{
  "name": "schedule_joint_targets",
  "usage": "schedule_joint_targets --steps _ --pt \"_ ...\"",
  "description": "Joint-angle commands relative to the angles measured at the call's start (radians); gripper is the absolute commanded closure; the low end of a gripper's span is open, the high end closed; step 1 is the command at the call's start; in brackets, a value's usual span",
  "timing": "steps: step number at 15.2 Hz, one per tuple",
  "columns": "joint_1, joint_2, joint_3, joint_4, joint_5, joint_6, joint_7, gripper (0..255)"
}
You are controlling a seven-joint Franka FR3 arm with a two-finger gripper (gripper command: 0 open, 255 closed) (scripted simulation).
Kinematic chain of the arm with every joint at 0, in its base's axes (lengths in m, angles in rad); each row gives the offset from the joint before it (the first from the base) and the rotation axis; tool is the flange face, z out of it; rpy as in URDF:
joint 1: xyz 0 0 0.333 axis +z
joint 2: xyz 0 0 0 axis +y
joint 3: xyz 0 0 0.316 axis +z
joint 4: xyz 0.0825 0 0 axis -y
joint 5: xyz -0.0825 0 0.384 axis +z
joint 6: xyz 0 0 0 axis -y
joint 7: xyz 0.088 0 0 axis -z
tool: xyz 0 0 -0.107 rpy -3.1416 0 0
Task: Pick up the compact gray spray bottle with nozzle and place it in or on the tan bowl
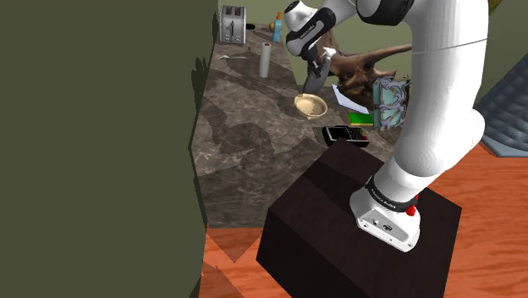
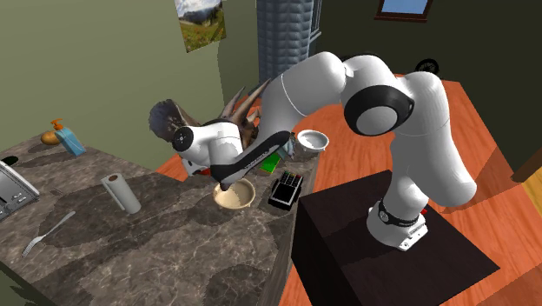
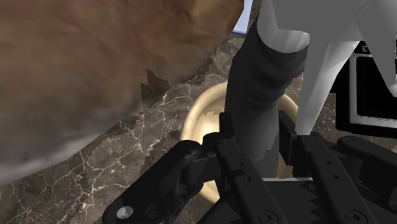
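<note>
Both jaws of the gripper [image 3: 256,137] are clamped on the gray spray bottle [image 3: 266,70], which we see held directly over the tan bowl [image 1: 310,106] on the dark marbled counter [image 1: 245,152]; whether it touches the bowl we cannot tell. A black device [image 1: 345,135] lies near the bowl.

The table [image 1: 245,161] is dark marble-looking stone with pale veins, the tan bowl [image 1: 321,110] looks smooth and matt, the spray bottle [image 3: 261,95] is plain matt gray, and the floor [image 1: 499,220] is reddish wood planks.
</note>
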Motion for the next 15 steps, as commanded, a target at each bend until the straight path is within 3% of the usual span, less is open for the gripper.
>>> schedule_joint_targets --steps 1,12,13,15 --pt "-0.002 0.016 0.0 -0.002 -0.001 0.017 0.009 255" --pt "-0.005 0.048 0.001 -0.004 -0.004 0.046 0.027 255" --pt "-0.005 0.048 0.001 -0.004 -0.004 0.046 0.027 0" --pt "-0.005 0.048 0.001 -0.004 -0.004 0.046 0.027 0"
